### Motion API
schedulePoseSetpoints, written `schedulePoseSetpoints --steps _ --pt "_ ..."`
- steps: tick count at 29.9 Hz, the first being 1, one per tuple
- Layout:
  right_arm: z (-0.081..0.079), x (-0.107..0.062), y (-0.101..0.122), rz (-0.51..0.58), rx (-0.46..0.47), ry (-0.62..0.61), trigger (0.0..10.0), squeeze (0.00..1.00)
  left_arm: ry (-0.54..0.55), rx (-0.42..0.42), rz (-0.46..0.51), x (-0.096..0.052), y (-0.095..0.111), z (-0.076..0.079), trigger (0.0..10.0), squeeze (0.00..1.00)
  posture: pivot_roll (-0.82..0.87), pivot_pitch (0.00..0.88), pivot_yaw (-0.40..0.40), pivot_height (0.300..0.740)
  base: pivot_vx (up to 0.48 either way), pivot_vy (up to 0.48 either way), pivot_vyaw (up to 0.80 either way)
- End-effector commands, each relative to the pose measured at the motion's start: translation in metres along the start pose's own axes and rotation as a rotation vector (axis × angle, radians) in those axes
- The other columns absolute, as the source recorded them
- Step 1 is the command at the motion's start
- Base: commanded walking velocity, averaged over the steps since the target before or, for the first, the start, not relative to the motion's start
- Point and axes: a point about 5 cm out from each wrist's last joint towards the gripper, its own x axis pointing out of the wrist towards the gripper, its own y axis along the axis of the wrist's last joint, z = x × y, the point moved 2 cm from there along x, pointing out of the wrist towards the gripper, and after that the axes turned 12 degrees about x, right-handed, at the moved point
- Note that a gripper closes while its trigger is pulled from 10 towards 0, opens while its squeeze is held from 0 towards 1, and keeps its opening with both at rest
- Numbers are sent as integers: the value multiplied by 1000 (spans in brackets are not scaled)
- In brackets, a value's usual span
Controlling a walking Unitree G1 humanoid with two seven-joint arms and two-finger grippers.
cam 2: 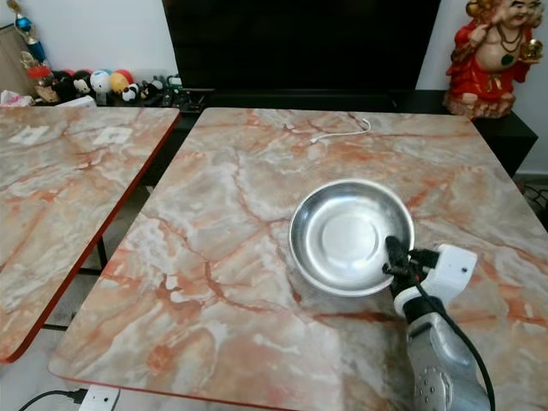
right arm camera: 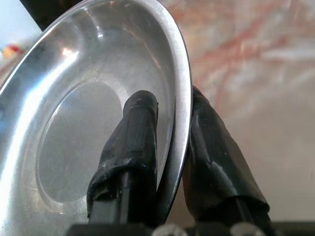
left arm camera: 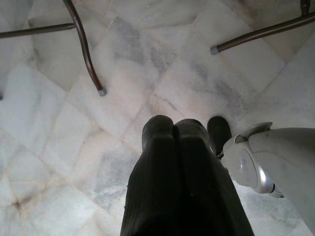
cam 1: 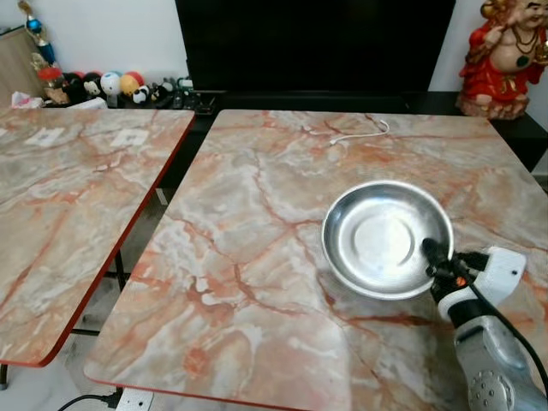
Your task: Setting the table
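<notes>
While the right gripper (right arm camera: 170, 162) holds the steel plate (cam 1: 385, 235) by its near rim, the plate is held a little above the marble table (cam 1: 257, 282), toward the robot's right side and quite near the front edge. One black finger is inside the plate and the other is under the rim outside, so the claw is narrow and closed on the thin metal edge. The left gripper (left arm camera: 179, 167) hangs idle beside the robot over the tiled floor (left arm camera: 74, 162), with its two fingers pressed together and holding nothing.

The step in hand seems to be placing the plate at its spot on the table. To do it well, I think the gripper should keep the plate low and level, because a pinch on one edge only lets a shallow metal plate tip or slip easily. Once the plate is down in a good place, the fingers should open gently and go back along the rim line, so the lower finger does not lift or drag the plate. A white cable (cam 1: 360, 133) lies far behind on the table, well apart from the plate, so it is no obstacle.
</notes>
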Motion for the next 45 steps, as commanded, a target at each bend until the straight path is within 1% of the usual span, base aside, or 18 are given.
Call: schedulePoseSetpoints --steps 1,4,7,11,13,14,15,17,20,22,24,26,30,32,35,43,44,45 --pt "3 -1 1 -17 0 -16 10000 0 -2 12 -6 0 0 0 10000 0 -10 9 14 740 0 0 0" --pt "4 -2 0 -28 -2 -24 10000 0 -3 13 -6 0 0 0 10000 0 -12 8 14 740 0 0 0" --pt "15 -10 -3 -55 77 -81 10000 0 -2 16 -3 1 1 1 10000 0 -7 8 10 740 0 0 0" --pt "21 -25 -3 -71 147 -109 10000 0 -1 20 0 1 1 1 10000 0 -19 12 13 740 0 0 0" --pt "22 -39 2 -57 235 -101 10000 0 -2 23 3 1 2 1 10000 0 -29 14 16 740 0 0 0" --pt "22 -39 2 -57 235 -101 10000 0 -2 23 3 1 2 1 10000 0 -29 14 16 740 0 0 0" --pt "21 -48 3 -63 267 -87 10000 0 -3 26 5 1 3 0 10000 0 -32 14 17 740 0 0 0" --pt "19 -54 2 -76 279 -69 10000 0 -5 29 7 1 3 -1 10000 0 -32 14 17 740 0 0 0" --pt "18 -64 -8 -139 258 -57 10000 0 -7 34 14 2 5 -2 10000 0 -37 15 19 740 0 0 0" --pt "18 -66 -12 -162 248 -56 10000 0 -8 35 15 2 6 -2 10000 0 -37 15 19 740 0 0 0" --pt "20 -69 -16 -188 232 -66 10000 0 -9 36 17 2 6 -2 10000 0 -37 15 19 740 0 0 0" --pt "29 -72 -22 -237 198 -120 10000 0 -10 39 19 2 8 -2 10000 0 -39 12 23 740 0 0 0" --pt "36 -73 -23 -267 140 -159 10000 0 -8 39 10 2 5 -2 10000 0 -36 11 22 740 0 0 0" --pt "39 -73 -23 -264 130 -173 10000 0 -7 39 4 1 3 -3 10000 0 -36 11 22 740 0 0 0" --pt "44 -74 -23 -258 146 -199 10000 0 -7 37 1 1 2 -3 10000 0 -36 11 20 740 0 0 0" --pt "46 -76 -30 -301 133 -210 10000 0 -9 37 -2 1 2 -2 10000 0 -36 11 20 740 0 0 0" --pt "45 -77 -31 -309 133 -206 10000 392 -8 37 -1 1 2 -2 10000 0 -34 12 21 740 0 0 0" --pt "44 -78 -32 -314 132 -204 10000 557 -8 38 1 1 3 -2 10000 0 -35 12 21 740 0 0 0"
